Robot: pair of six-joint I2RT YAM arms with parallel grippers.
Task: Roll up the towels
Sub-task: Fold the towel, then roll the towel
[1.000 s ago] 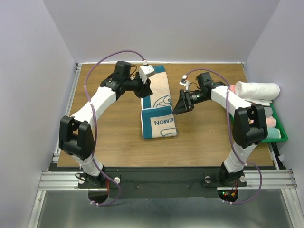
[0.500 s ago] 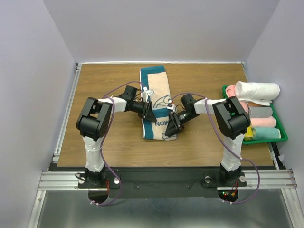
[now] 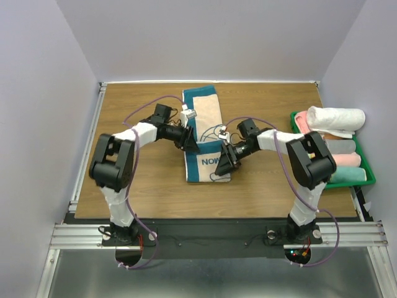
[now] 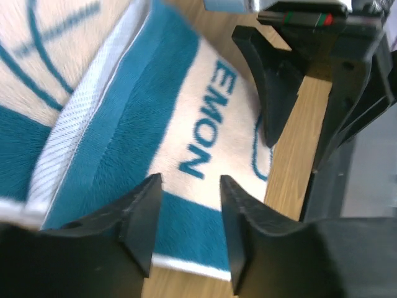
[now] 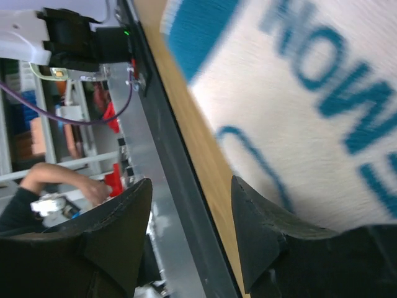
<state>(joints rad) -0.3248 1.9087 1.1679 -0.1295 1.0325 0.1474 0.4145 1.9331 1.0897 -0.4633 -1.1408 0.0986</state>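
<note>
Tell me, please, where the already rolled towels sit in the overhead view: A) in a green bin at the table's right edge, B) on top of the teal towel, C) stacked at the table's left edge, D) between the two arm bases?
A: the rolled towels lie in the green bin at the right edge of the table, a white one on top, apart from the teal towel mid-table.

The towel (image 4: pixel 205 124) reads "EMON" in teal letters

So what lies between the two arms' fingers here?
The towel's folded near end, lettering up, lies between the left fingers and right fingers. The top external view shows it.
</note>
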